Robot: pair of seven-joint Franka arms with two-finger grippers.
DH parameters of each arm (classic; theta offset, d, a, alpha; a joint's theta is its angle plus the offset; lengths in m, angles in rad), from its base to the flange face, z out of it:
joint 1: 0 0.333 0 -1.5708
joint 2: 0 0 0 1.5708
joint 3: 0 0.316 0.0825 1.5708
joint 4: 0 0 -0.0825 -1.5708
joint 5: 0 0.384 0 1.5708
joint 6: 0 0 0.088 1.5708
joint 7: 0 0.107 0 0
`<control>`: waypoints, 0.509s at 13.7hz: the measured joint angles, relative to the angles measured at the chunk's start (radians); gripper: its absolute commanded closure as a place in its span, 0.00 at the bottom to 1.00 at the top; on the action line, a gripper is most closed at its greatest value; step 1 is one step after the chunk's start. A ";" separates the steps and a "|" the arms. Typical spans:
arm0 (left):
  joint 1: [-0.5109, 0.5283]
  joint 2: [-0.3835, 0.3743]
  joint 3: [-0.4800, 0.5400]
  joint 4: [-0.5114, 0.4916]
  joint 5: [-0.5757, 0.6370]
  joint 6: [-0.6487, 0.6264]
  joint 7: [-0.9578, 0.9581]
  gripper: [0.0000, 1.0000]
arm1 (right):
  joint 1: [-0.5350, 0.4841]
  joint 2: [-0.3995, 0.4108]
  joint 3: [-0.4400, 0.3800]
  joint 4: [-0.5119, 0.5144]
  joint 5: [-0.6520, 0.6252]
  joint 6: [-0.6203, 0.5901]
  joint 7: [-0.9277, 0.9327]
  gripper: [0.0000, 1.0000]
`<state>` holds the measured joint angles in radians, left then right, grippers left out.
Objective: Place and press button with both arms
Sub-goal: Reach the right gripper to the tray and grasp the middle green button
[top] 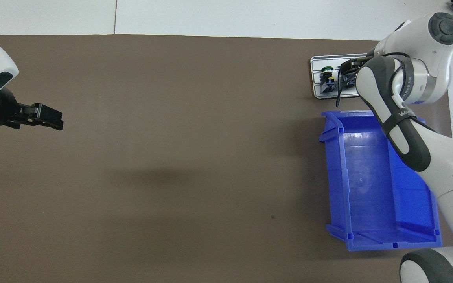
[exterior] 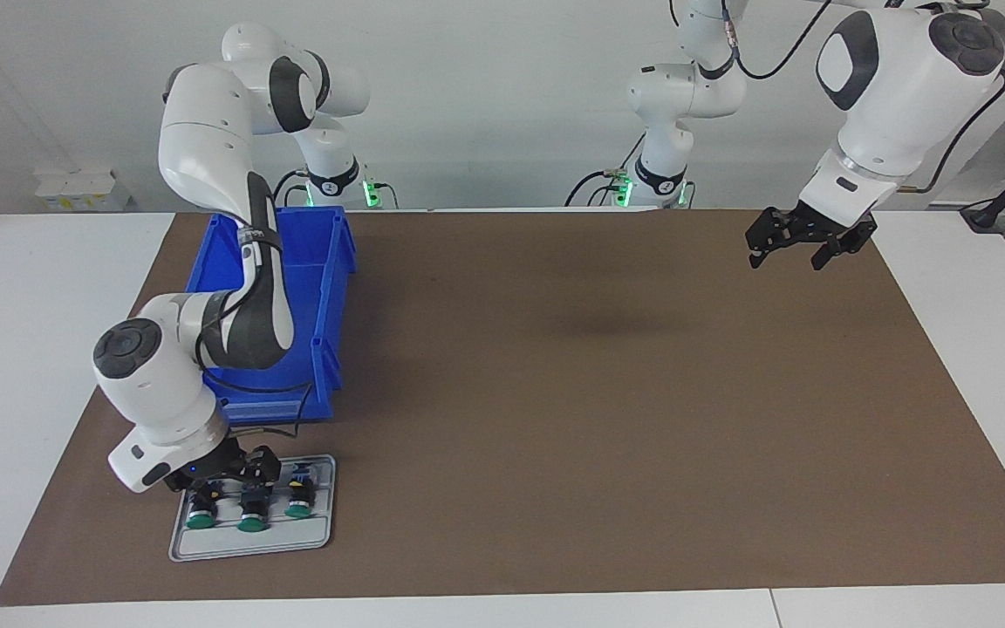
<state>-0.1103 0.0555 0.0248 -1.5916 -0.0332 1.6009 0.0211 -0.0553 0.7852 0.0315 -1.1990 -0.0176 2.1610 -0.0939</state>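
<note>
Right claw [exterior: 228, 472] open over the middle button [exterior: 251, 510]; I centre it before closing. Left claw [exterior: 803, 244] waits open.

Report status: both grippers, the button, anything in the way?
Right gripper open, low over the buttons on the tray. Left gripper open, waiting above the mat. Button not lifted. Blue bin beside the tray.

Blue bin [exterior: 328, 288] beside grey tray [exterior: 249, 542], brown mat [exterior: 598, 419].
</note>
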 measured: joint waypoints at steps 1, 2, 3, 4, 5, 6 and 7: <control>0.000 0.000 0.000 0.000 0.000 0.000 0.000 0.00 | 0.000 0.003 0.001 -0.004 0.000 0.020 -0.002 0.07; 0.000 0.000 0.000 0.000 0.000 0.000 0.000 0.00 | 0.000 0.007 0.002 -0.006 0.000 0.033 -0.002 0.08; 0.000 0.000 0.000 0.000 0.000 0.000 0.000 0.00 | 0.000 0.011 0.003 -0.008 0.000 0.045 -0.002 0.08; 0.000 0.000 0.000 0.000 0.000 0.000 0.000 0.00 | 0.001 0.013 0.004 -0.012 0.000 0.050 -0.002 0.10; 0.000 0.000 0.000 0.000 0.000 0.000 0.000 0.00 | 0.001 0.014 0.006 -0.022 0.000 0.054 -0.002 0.11; 0.000 0.000 0.000 0.000 0.000 0.000 0.000 0.00 | 0.001 0.014 0.007 -0.035 0.000 0.062 -0.002 0.11; 0.000 0.000 0.000 0.000 0.000 0.000 0.000 0.00 | 0.001 0.015 0.008 -0.049 0.001 0.069 -0.002 0.12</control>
<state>-0.1103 0.0555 0.0248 -1.5916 -0.0332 1.6010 0.0211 -0.0543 0.7998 0.0396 -1.2480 -0.0171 2.2302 -0.0960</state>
